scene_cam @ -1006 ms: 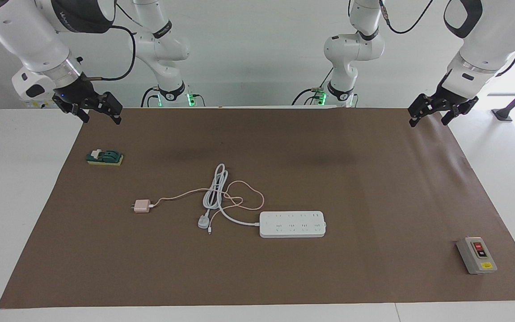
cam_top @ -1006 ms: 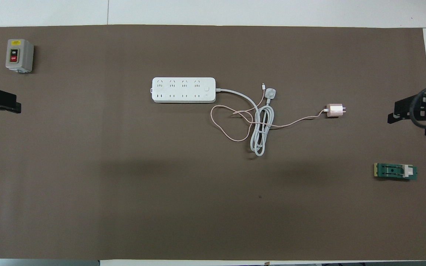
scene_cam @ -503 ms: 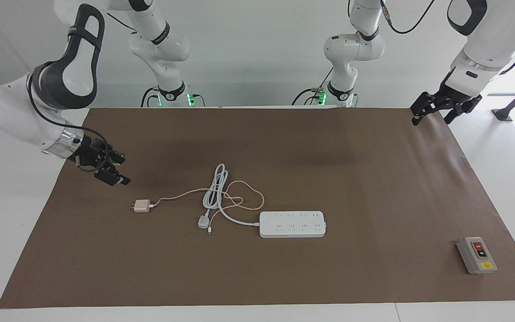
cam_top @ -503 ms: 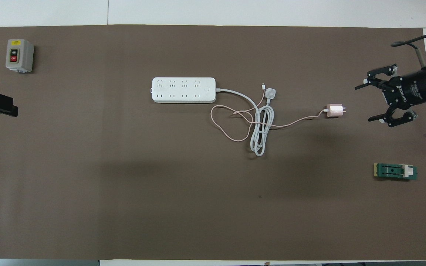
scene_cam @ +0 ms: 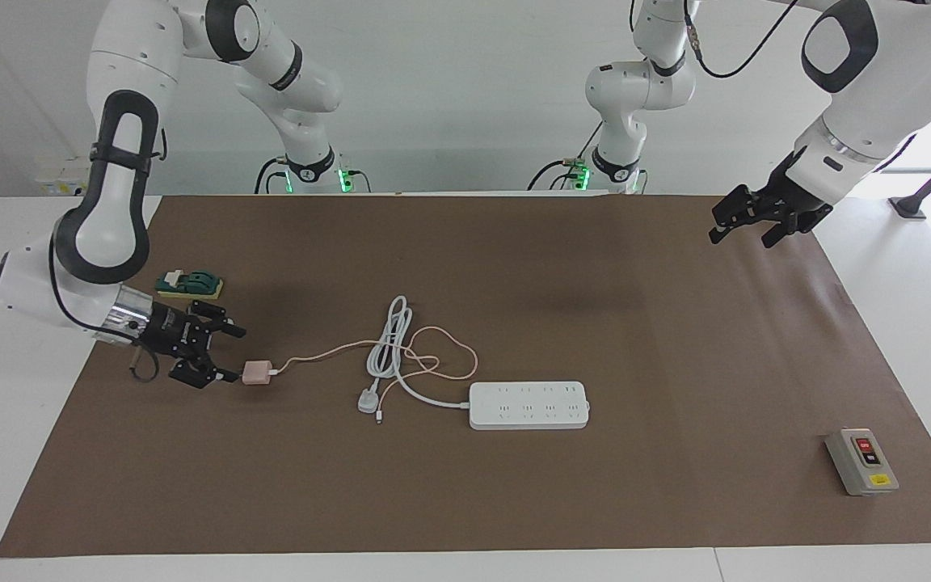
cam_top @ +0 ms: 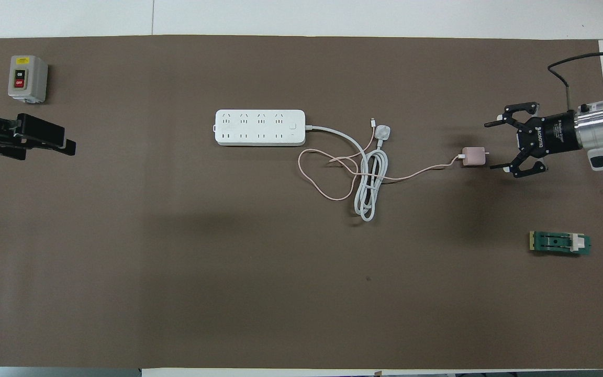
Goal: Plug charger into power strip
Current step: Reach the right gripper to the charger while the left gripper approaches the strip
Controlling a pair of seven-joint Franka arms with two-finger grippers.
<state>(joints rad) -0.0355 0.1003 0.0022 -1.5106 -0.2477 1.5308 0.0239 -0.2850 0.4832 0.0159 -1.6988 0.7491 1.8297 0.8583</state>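
Clearly the right gripper (scene_cam: pixel 219 354) is the nearer one: its jaws stand open, low over the table, and the charger (scene_cam: pixel 255 373) lies just off their tips, untouched, prongs pointing at them. Its pink cable (scene_cam: pixel 316 353) trails away toward the power strip (scene_cam: pixel 528 405), mid-table. Moving in, the left gripper (scene_cam: pixel 744 225) hangs open over the mat's edge.

White lettering "ROBOTIQ" along the black body of the right pincer (cam_top: pixel 495 145), "ON" and "OFF" on the black and red buttons of the grey switch box (cam_top: pixel 28 78)
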